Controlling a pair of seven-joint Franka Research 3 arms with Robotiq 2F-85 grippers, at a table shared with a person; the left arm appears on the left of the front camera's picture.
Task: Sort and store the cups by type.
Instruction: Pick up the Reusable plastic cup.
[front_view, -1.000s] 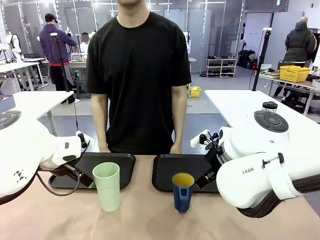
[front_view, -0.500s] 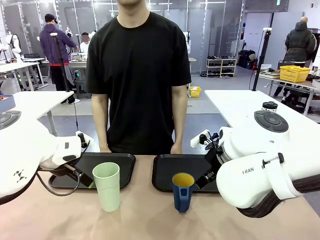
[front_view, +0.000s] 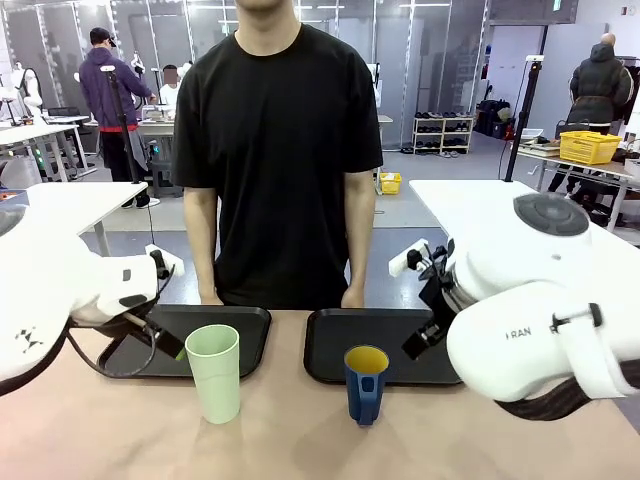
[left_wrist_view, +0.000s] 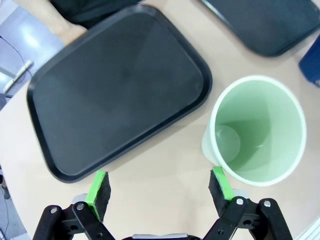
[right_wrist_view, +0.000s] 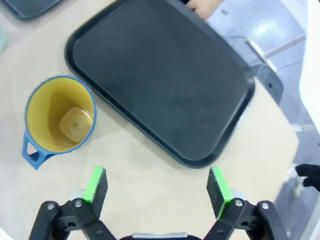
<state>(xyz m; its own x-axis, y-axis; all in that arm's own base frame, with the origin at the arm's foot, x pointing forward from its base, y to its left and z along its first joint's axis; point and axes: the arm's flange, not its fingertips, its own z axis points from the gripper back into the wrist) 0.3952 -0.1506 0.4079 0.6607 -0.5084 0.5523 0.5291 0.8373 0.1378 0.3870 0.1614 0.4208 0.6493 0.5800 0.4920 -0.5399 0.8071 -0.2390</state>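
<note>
The left pincer (left_wrist_view: 159, 176) is seen spread wide above the tan table (left_wrist_view: 165, 155), with nothing held between its green pads (left_wrist_view: 100, 182). Just off one pad, outside the gap rather than within it, a tall pale green plain tumbler (left_wrist_view: 255, 130) without a handle is seen upright from above. Whether pad and rim touch cannot be told. Beyond the gap a black rectangular plastic tray (left_wrist_view: 120, 90) with rounded corners is laid flat on the table.

The right pincer (right_wrist_view: 157, 172) is likewise held wide, and nothing is gripped. A short dark blue cup (right_wrist_view: 60, 120) with a yellow inside is found upright to one side, apart from the nearer pad, its handle turned towards the pincer's edge of the picture. A second black tray (right_wrist_view: 160, 80) is laid beyond the gap, near the cup.

From the front, the tumbler (front_view: 213, 372) is seen on the robot's left, just in front of the left-hand tray (front_view: 225, 318). The blue cup (front_view: 366, 385) is set a little right of the middle, just in front of the right-hand tray (front_view: 370, 328), handle towards the camera. The two cups are stood apart, side by side. At the far edge a person in a black T-shirt (front_view: 280, 150) is seen — one hand (front_view: 208, 297) and the other hand (front_view: 352, 297) are rested at the table's rim behind the trays.
</note>
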